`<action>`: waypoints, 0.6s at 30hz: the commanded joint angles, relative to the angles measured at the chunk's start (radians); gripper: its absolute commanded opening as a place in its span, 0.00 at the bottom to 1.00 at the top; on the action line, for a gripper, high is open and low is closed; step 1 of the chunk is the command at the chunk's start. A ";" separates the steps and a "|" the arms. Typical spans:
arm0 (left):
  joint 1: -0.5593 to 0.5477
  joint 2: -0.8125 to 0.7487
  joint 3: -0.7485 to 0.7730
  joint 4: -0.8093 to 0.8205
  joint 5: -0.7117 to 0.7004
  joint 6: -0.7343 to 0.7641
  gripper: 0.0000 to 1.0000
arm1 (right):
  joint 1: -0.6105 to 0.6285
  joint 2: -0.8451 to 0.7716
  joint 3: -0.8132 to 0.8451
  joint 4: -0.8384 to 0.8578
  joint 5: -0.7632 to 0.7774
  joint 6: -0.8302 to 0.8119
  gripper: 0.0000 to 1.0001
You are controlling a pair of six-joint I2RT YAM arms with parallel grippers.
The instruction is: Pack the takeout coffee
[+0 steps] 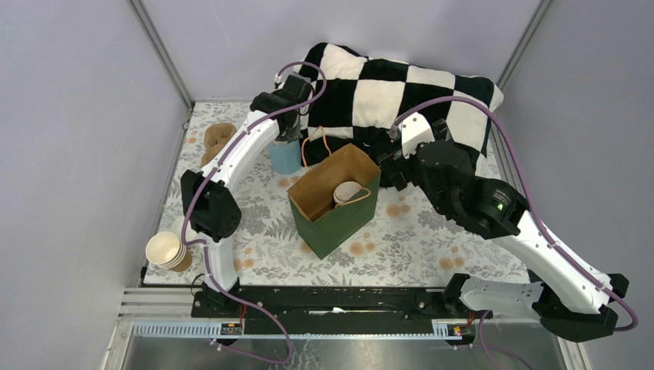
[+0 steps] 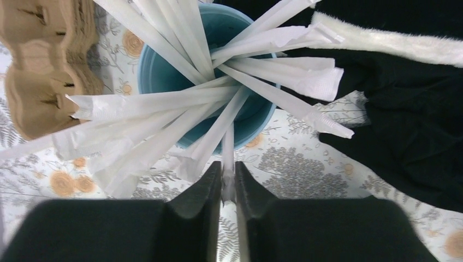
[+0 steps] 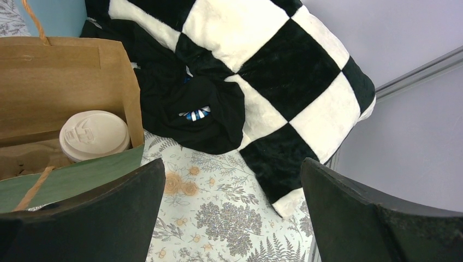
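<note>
The takeout coffee (image 1: 348, 192), a cup with a round off-white lid, stands inside the open green bag (image 1: 339, 222); the lid also shows in the right wrist view (image 3: 94, 135). My left gripper (image 2: 228, 180) is shut on one white paper-wrapped straw (image 2: 227, 143) that sticks out of the blue cup (image 2: 164, 73) holding several such straws. In the top view the left gripper (image 1: 291, 137) is above the blue cup (image 1: 285, 156). My right gripper (image 3: 232, 180) is open and empty, just right of the bag (image 3: 71, 180), over the tablecloth.
A black-and-white checkered pillow (image 1: 401, 89) and black cloth (image 3: 191, 103) lie at the back. A brown pulp carrier (image 1: 217, 139) sits back left and shows in the left wrist view (image 2: 43, 65). A stack of lidless paper cups (image 1: 168, 250) lies at the front left.
</note>
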 commanded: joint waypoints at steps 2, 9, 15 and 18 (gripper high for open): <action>-0.002 0.003 0.060 0.004 -0.063 0.032 0.06 | -0.007 -0.011 0.027 0.012 -0.023 0.026 1.00; -0.002 -0.042 0.254 -0.144 -0.070 0.023 0.00 | -0.006 -0.013 0.032 0.007 -0.023 0.033 1.00; -0.002 -0.214 0.239 -0.130 0.028 0.060 0.00 | -0.006 -0.051 -0.009 0.034 -0.040 0.025 1.00; -0.002 -0.283 0.185 -0.104 0.033 0.073 0.00 | -0.008 -0.078 -0.050 0.065 -0.052 0.021 1.00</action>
